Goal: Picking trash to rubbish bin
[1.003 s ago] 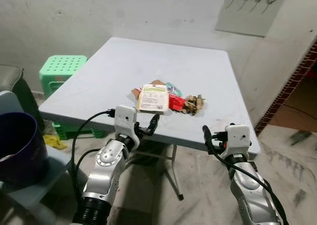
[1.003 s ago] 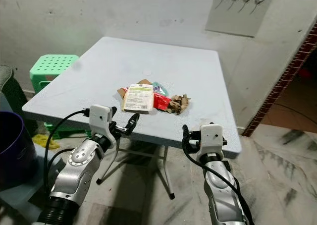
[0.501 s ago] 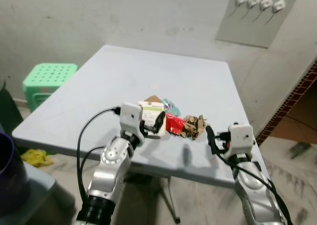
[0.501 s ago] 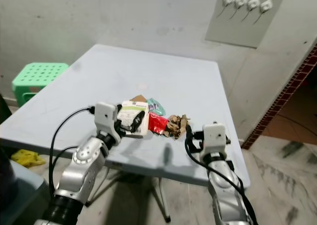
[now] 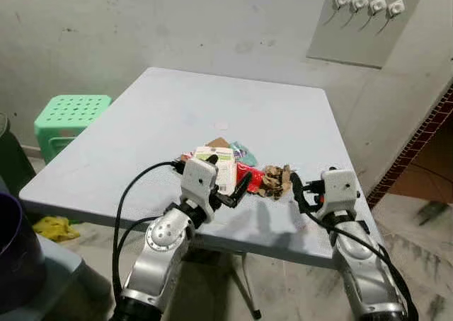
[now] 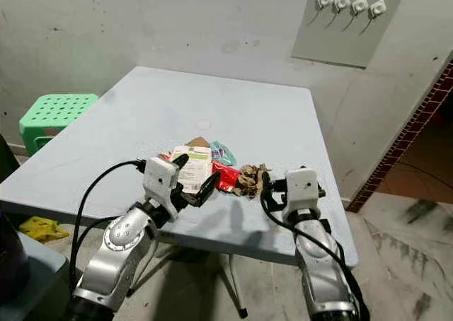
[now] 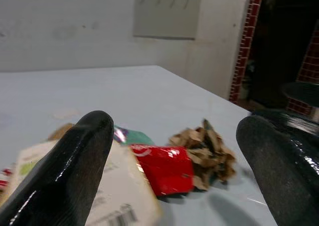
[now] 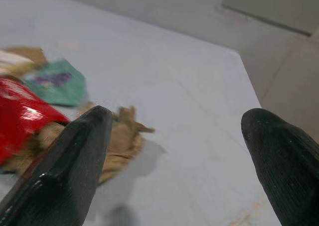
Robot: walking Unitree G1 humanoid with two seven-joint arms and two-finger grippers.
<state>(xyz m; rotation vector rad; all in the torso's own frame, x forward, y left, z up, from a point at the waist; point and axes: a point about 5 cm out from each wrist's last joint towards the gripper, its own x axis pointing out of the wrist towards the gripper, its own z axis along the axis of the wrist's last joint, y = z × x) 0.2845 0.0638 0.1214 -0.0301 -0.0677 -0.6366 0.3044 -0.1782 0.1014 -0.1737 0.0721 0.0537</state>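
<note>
Head views: both grippers over trash pile, nothing held

A small trash pile is seen near the front-middle of the pale grey table. It is made up of a white packet w/ a green band on top and printed text too small to be read, a red wrapper just beside it, a teal wrapper behind, and a crumpled brown paper at the robot's right end. A bit of brown card is seen behind the packet.

The left gripper is held over the table's front part, at the near edge of the packet; its fingers are spread wide apart and nothing is gripped. In the left wrist view the red wrapper and brown paper are seen between the fingers, further ahead.

The right gripper is held just beside the brown paper, on its right side. Its fingers are also spread wide, w/ nothing between them but table surface; the brown paper is seen next to one fingertip.

A green stool stands left of the table, a dark bin at the left edge nearer the robot, w/ something yellow on the floor between. Four white fittings are mounted on a wall panel at upper right. No brand or writing can be read anywhere.
</note>
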